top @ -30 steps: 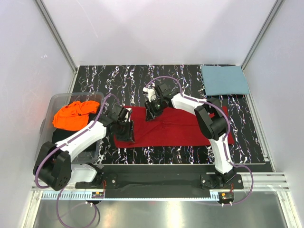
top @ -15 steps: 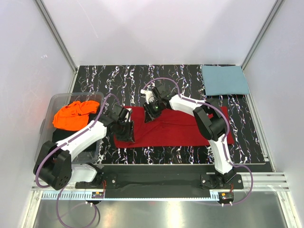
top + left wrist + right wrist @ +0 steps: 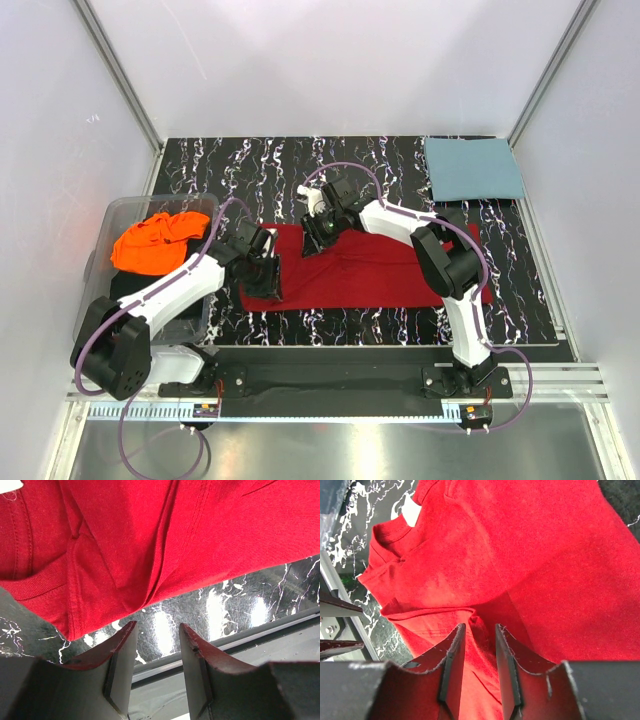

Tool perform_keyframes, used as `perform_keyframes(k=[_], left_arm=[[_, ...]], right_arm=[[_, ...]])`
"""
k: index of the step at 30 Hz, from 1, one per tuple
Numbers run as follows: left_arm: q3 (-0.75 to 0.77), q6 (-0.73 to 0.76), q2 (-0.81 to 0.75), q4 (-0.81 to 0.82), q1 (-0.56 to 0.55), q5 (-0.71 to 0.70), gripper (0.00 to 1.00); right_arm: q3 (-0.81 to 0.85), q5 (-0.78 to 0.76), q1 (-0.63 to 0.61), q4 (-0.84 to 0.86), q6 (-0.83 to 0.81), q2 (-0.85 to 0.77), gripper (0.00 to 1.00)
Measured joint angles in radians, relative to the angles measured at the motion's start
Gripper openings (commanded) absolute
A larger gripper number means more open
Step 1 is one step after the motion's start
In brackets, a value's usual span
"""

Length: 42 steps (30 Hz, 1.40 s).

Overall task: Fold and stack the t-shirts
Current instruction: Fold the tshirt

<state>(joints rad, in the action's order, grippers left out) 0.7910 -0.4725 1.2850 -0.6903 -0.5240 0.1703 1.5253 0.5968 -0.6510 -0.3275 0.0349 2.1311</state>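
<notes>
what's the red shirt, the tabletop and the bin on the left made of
The red t-shirt looks like soft knit cloth, likely cotton jersey, matte: a fine knit texture, stitched hems and a ribbed collar show. The tabletop is hard and glossy, black with white veining like marble. Lights reflect off it, but real stone or laminate can't be told. The bin seems to be clear plastic, since its walls are see-through.

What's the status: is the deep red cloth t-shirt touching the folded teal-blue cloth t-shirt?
Apart. The top view shows black marbled table between the deep red cloth t-shirt and the folded teal-blue cloth t-shirt in the far right corner.
</notes>
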Motion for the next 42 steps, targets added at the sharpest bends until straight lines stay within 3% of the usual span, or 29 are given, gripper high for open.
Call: perform_keyframes(k=[7, 10, 11, 13, 27, 42], left_arm=[[0.000, 0.000, 0.000, -0.008, 0.000, -0.002, 0.43], [0.000, 0.000, 0.000, -0.012, 0.000, -0.002, 0.44], [0.000, 0.000, 0.000, -0.013, 0.000, -0.002, 0.44], [0.000, 0.000, 0.000, -0.015, 0.000, -0.002, 0.44], [0.001, -0.018, 0.030, -0.016, 0.055, 0.000, 0.45], [0.000, 0.009, 0.079, 0.026, 0.053, 0.027, 0.39]], right_arm=[[0.000, 0.017, 0.000, 0.002, 0.011, 0.000, 0.36], [0.000, 0.018, 0.000, 0.003, 0.011, 0.000, 0.18], [0.000, 0.018, 0.000, 0.003, 0.013, 0.000, 0.06], [0.000, 0.016, 0.000, 0.006, 0.018, 0.000, 0.00], [-0.318, -0.055, 0.000, 0.153, 0.077, -0.277, 0.01], [-0.451, -0.026, -0.001, 0.271, 0.153, -0.303, 0.01]])
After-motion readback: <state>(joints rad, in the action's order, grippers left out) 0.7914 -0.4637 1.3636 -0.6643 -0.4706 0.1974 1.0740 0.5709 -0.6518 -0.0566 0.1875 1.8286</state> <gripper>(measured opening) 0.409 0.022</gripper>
